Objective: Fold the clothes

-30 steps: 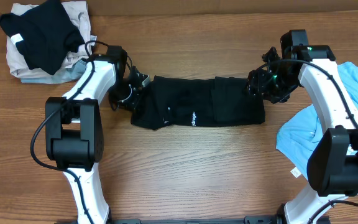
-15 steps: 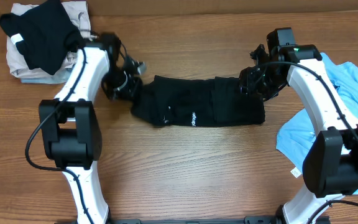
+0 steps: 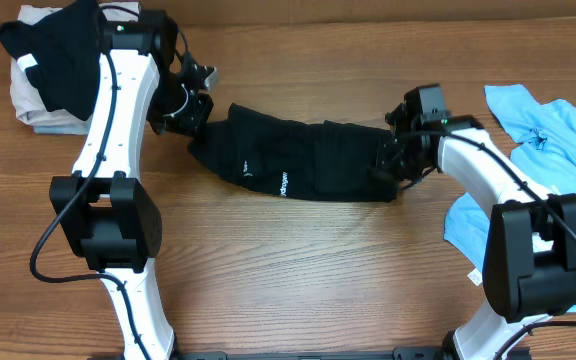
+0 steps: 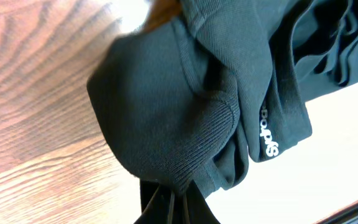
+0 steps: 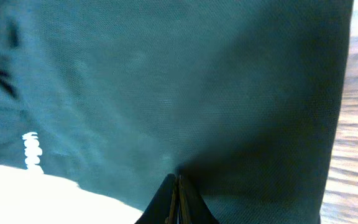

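**Overhead and wrist views – two arms at a folded garment.** The black T-shirt (image 3: 313,170) lies as a long, narrow, folded band across the middle of the wooden worktop (image 3: 298,285). It slants from upper left to lower right. Its small white lettering (image 3: 281,184) faces up near the front edge, left of centre.

The left fingers (image 4: 169,208) are pressed together on the band's left end. In the left wrist view the black knit gathers into rounded folds and is drawn down between the tips, with the lettering on a fold to the right.

The right fingers (image 5: 178,202) are likewise closed, pinching the cloth at the band's right end – the fabric puckers to a point where the tips meet. The cloth fills nearly the whole right wrist view, with wood grain showing only along the right margin.

The light blue T-shirt (image 3: 553,130) is spread loosely at the worktop's right edge, partly under the right arm and apart from the black band.

At the far left corner sits a heap of clothes (image 3: 58,60), a black piece on top of pale ones, just beside the left arm's upper link.
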`<state>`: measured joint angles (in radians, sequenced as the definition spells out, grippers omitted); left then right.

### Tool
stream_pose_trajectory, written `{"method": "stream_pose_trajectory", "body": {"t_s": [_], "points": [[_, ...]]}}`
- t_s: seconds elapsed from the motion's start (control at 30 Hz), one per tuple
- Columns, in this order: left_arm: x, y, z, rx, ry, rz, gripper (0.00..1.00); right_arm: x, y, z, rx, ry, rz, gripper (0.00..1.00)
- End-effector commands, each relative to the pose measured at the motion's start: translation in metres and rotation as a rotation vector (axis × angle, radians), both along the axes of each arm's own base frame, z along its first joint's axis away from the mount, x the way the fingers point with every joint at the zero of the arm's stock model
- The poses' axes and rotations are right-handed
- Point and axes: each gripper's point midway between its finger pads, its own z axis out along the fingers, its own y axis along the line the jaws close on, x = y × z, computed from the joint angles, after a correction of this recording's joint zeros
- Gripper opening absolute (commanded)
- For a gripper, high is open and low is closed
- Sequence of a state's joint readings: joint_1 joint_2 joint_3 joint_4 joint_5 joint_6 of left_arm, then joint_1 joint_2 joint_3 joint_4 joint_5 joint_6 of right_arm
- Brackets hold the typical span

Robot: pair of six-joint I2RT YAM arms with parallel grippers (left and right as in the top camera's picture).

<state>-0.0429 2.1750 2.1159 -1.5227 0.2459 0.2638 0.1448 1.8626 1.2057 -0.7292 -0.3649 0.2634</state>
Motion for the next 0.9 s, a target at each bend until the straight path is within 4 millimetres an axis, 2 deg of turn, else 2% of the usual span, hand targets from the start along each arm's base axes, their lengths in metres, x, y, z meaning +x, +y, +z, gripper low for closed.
{"method": "stream_pose_trajectory", "body": {"t_s": [0.0,0.03,0.13,0.2,0.23,0.4,0.63,0.67,0.77,0.87], "points": [[0.008,-0.003,0.041,-0.009,-0.115,0.001,0.04,-0.012,0.000,-0.013,0.019,0.020,-0.041,0.04],[0.009,-0.008,0.045,-0.023,-0.122,-0.005,0.04,-0.014,0.000,-0.015,0.019,0.021,-0.041,0.04],[0.010,-0.043,0.058,-0.140,-0.149,-0.049,0.04,-0.016,-0.001,-0.021,0.017,0.025,-0.041,0.04],[0.008,-0.075,0.063,-0.210,-0.164,-0.105,0.04,-0.015,-0.001,-0.020,0.018,0.023,-0.041,0.04],[0.006,-0.103,0.065,-0.231,-0.179,-0.142,0.04,-0.015,0.000,-0.020,0.018,0.023,-0.041,0.04],[-0.001,-0.176,0.072,-0.275,-0.236,-0.217,0.04,-0.016,-0.001,-0.021,0.017,0.026,-0.041,0.04],[-0.015,-0.265,0.090,-0.377,-0.331,-0.272,0.04,-0.016,-0.001,-0.021,0.018,0.027,-0.042,0.04],[-0.020,-0.291,0.098,-0.418,-0.369,-0.292,0.04,-0.016,-0.001,-0.021,0.018,0.027,-0.042,0.04],[-0.024,-0.311,0.105,-0.443,-0.402,-0.304,0.04,-0.016,-0.001,-0.021,0.017,0.028,-0.042,0.04],[-0.023,-0.315,0.107,-0.448,-0.409,-0.287,0.04,-0.016,-0.002,-0.021,0.018,0.027,-0.045,0.04]]}}
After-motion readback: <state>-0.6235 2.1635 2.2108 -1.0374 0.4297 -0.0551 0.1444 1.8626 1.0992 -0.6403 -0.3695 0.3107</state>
